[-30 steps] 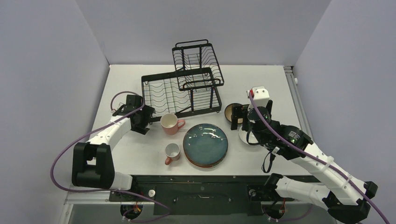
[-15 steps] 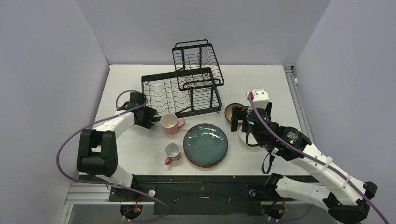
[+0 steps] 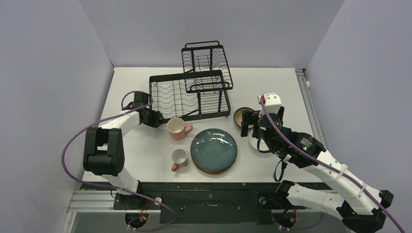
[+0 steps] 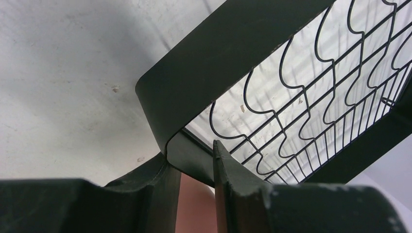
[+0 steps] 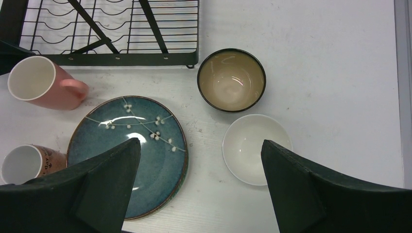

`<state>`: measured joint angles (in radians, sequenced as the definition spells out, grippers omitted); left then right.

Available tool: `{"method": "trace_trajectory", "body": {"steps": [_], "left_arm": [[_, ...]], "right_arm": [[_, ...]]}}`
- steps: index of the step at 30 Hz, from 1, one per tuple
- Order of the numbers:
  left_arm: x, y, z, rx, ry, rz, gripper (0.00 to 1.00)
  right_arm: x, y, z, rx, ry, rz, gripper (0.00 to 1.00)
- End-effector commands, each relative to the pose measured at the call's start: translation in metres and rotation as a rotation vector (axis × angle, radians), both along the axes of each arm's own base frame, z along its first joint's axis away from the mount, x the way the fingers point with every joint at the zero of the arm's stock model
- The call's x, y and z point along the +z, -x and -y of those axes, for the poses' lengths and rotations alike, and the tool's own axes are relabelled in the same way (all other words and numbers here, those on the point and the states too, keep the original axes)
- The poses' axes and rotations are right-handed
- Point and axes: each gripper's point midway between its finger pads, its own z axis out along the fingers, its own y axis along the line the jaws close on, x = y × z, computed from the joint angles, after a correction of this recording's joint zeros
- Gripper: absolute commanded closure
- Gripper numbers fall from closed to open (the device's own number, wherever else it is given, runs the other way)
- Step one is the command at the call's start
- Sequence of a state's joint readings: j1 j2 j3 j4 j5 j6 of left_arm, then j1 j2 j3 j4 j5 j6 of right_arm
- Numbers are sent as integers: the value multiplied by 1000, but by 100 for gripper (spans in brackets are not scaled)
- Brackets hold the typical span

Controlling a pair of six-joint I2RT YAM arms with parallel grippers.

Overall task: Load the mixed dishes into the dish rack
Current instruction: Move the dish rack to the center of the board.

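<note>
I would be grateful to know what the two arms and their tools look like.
The left arm and right arm have white links and bulky black joints, each trailed by a purple cable. The left tool and right tool have dark, matte, wedge-shaped fingers.

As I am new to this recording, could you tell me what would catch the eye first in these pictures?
The left claw is clamped on the near left corner of the black dish rack, at the back of the table. The dark teal plate lies in front of the rack, while the open right claw hangs above the brown bowl and small white bowl.
</note>
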<state>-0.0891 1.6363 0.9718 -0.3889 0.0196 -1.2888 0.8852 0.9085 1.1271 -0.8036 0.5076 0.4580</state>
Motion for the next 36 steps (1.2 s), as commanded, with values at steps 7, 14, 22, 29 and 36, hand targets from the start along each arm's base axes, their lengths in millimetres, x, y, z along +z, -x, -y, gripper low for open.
{"method": "trace_trajectory", "body": {"steps": [7,14,22,29,36], "left_arm": [[32,-52,0,-221,13,152,100],[42,-79,-13,-332,36,227,100],[39,-102,-3,-545,93,262,100],[35,-101,-12,-684,10,215,100],[43,-103,-31,-796,-110,151,100]], "right_arm": [[-1,0,-2,12,4,4,11],[-4,0,-2,15,12,5,12],[-8,5,1,39,26,-2,14],[-14,10,3,61,34,-12,15],[-17,12,-1,89,38,-24,17]]}}
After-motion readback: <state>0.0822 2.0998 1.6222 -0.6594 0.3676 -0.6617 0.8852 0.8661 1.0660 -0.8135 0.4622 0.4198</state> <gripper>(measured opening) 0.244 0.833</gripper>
